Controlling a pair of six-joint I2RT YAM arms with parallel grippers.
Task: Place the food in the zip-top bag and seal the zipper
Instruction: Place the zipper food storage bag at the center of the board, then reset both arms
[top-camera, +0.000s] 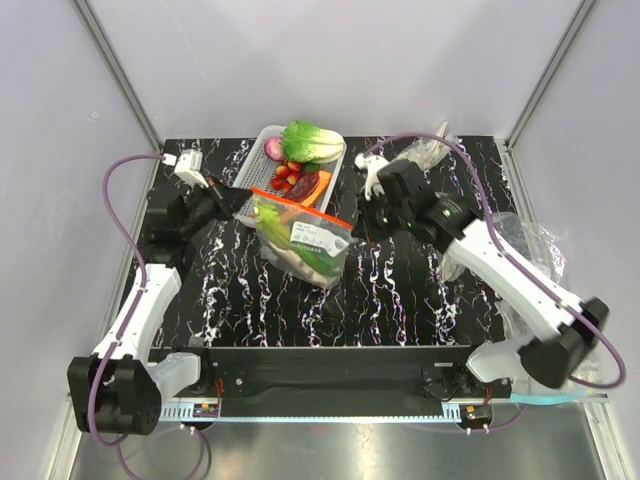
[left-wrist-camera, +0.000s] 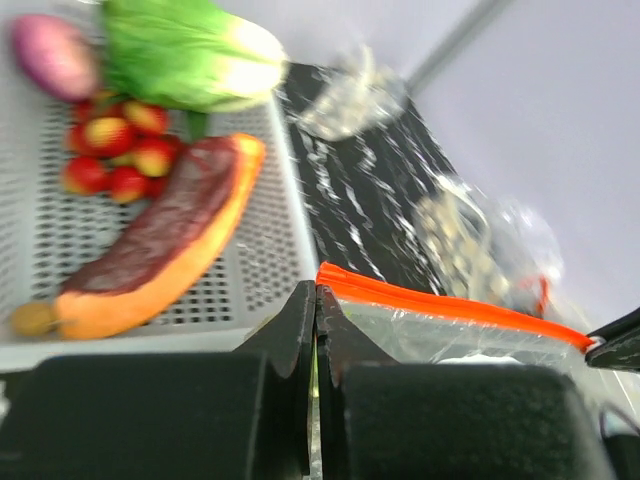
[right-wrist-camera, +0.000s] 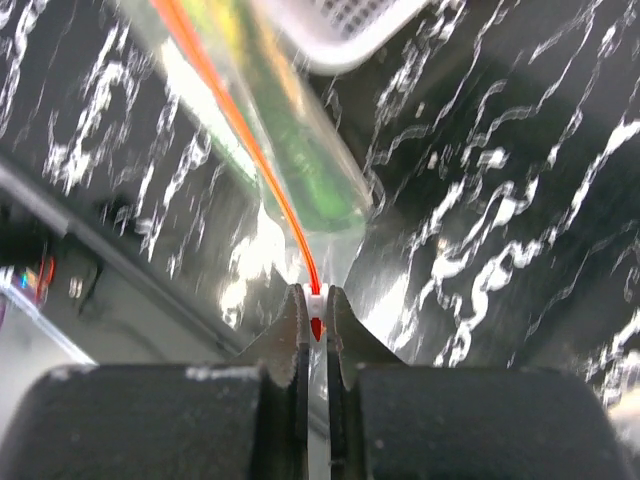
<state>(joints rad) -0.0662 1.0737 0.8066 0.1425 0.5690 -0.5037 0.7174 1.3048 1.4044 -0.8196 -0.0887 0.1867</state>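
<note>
The zip-top bag (top-camera: 305, 245) hangs between my two grippers over the middle of the table, its white label (top-camera: 318, 238) facing up. The food (top-camera: 272, 215) shows through it as green and pale pieces. Along the bag's top runs the red-orange zipper (top-camera: 300, 205). My left gripper (top-camera: 243, 197) is shut on the bag's left corner, right at the strip's end (left-wrist-camera: 335, 276). At the other end, my right gripper (top-camera: 357, 222) is shut on the zipper's small white slider (right-wrist-camera: 316, 298). In the right wrist view the zipper (right-wrist-camera: 240, 130) runs away from the jaws, with green food (right-wrist-camera: 300, 150) beside it.
Behind the bag stands a white perforated basket (top-camera: 262, 150) with a leafy cabbage (top-camera: 312, 140), small red pieces (top-camera: 288, 172) and a brown-orange piece (left-wrist-camera: 170, 235). Wrinkly clear bags lie at the back right (top-camera: 425, 152) and the right edge (top-camera: 535, 245). A white connector (top-camera: 190, 165) sits back left.
</note>
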